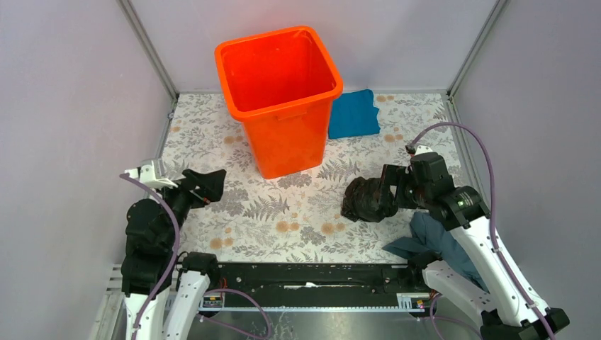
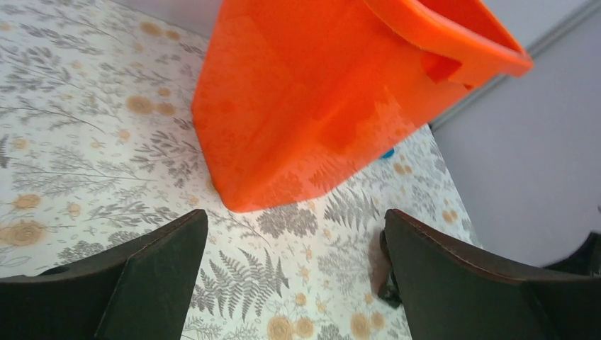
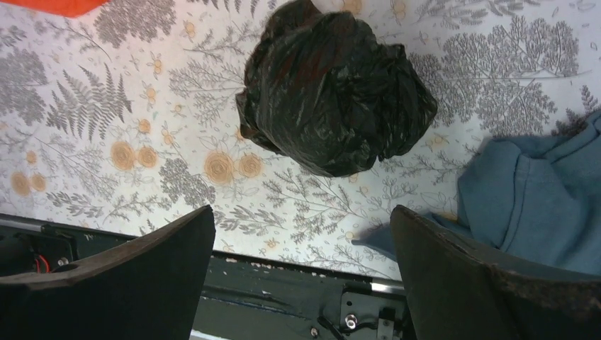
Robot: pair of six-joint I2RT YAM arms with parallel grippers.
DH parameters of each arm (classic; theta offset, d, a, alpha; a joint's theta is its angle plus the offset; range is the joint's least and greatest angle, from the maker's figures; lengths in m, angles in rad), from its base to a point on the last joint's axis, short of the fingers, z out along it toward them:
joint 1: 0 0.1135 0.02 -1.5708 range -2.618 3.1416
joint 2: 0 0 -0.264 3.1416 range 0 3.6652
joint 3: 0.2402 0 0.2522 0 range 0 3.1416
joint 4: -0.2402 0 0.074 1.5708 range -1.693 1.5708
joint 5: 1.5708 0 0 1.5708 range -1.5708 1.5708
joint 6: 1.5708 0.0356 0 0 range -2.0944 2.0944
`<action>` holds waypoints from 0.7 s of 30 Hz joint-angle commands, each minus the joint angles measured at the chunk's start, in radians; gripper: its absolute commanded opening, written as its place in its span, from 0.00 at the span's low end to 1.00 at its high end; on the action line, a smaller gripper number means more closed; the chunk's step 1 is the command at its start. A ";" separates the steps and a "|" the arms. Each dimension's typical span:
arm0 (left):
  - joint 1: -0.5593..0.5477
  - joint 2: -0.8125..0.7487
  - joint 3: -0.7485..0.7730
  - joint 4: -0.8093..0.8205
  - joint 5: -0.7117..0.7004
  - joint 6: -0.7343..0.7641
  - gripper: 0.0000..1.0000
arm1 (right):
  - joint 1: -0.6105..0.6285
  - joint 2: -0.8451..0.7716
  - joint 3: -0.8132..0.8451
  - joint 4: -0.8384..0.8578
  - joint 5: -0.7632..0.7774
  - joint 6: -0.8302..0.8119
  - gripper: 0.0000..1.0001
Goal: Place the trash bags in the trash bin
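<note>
Step in hand: picking up the bag, as I judge it; nothing is gripped yet.
Trash bag [image 3: 336, 95]: crumpled into a glossy black ball on the floral bench [image 1: 298, 219], right of centre, well apart from the bin and outside it.
Trash bin [image 1: 287, 142]: bright orange, upright at the back of the bench, mouth open; nothing shows inside it.
Right gripper [image 3: 301, 216]: jaws spread wide and holding nothing; the bag lies just ahead of them, not between them.
Left gripper [image 1: 212, 185]: jaws wide and holding nothing, facing the bin's lower wall, apart from it.
Doing it well: drive the right jaws further over the bundle so they close on its bulk, not on a loose fold of film that could slip or unravel. Lift it above the thick rim before crossing, since a trailing tail could catch there.
Keep clear of: the grey-blue cloth [image 1: 432, 237] just beside the bag under the right arm; the bright blue cloth [image 1: 353, 113] behind the bin.
Writing: no brand, label or lettering is legible on anything.
</note>
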 commanded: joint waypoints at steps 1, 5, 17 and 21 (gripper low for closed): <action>0.002 0.029 -0.024 0.030 0.175 0.042 0.99 | 0.003 -0.013 -0.012 0.106 0.016 -0.019 1.00; 0.002 0.046 -0.051 0.058 0.234 0.049 0.99 | 0.003 0.027 -0.063 0.187 -0.021 -0.021 1.00; 0.002 0.011 -0.090 0.105 0.364 0.056 0.99 | 0.002 0.149 -0.335 0.483 -0.065 0.171 1.00; 0.002 0.005 -0.094 0.110 0.383 0.056 0.99 | 0.022 0.209 -0.410 0.677 -0.433 0.184 0.66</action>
